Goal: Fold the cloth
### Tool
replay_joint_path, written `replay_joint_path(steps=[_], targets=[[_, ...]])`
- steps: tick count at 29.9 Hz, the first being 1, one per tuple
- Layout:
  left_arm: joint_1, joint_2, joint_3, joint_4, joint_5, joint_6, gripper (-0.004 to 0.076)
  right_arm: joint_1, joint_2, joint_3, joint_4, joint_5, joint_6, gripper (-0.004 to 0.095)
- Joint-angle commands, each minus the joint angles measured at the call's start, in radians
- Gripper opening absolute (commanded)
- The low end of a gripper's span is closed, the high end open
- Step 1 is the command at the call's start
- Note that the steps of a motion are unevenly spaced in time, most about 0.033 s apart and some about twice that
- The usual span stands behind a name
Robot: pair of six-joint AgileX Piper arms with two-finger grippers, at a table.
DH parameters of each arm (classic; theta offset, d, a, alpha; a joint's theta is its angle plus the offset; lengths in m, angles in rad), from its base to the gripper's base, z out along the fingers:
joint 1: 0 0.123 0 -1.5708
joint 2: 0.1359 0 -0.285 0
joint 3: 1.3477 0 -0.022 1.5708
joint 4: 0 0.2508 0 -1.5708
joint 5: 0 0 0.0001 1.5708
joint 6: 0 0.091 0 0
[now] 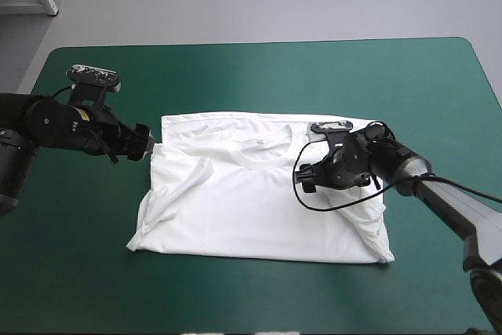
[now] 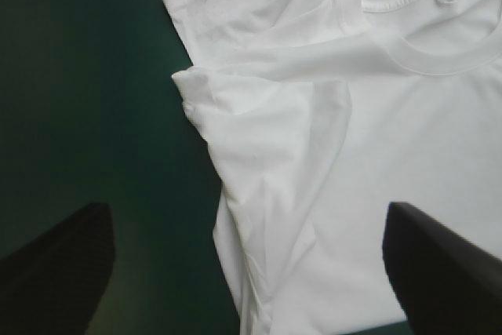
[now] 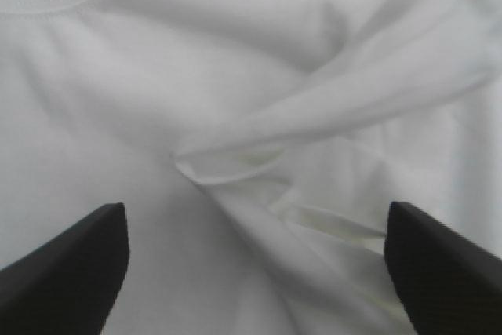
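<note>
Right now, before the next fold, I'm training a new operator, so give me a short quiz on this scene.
1. True or false: the T-shirt lies in a crumpled heap.
2. The right gripper hangs over: A the T-shirt; B a brown box; C a folded towel.
3. Are the left gripper's fingers open or shut?
Key: 1 false, it is spread flat; 2 A; 3 open.
</note>
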Motion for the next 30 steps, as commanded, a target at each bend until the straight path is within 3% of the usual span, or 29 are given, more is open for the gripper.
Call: replay_joint_path(steps=[1,4,9,13,18,25,30], targets=[[-0.005,-0.029,-0.035,-0.009,0.002,-0.009,0.0671,-0.001,-0.118,-0.065,-0.098,0.09,0.032,0.0895],[-0.005,-0.029,-0.035,-0.005,0.064,-0.015,0.0671,-0.001,-0.199,-0.073,-0.15,0.222,0.036,0.0876],[-0.005,-0.051,0.008,0.003,0.064,-0.068,0.0671,-0.001,-0.299,-0.07,-0.135,0.445,0.036,0.0842],[-0.005,-0.088,0.143,0.003,0.064,-0.084,0.0671,-0.001,-0.391,-0.02,-0.06,0.438,0.04,0.0781],[-0.005,-0.117,0.352,0.007,0.041,-0.084,0.0671,-0.001,-0.473,0.085,-0.056,0.438,0.043,0.0739],[-0.005,-0.107,0.608,0.0,-0.241,-0.084,0.0671,-0.001,-0.523,0.238,-0.053,0.436,0.043,0.0737],[-0.005,-0.038,0.7,-0.015,-0.335,-0.082,0.0668,-0.001,-0.523,0.297,-0.016,0.399,0.041,0.0737]])
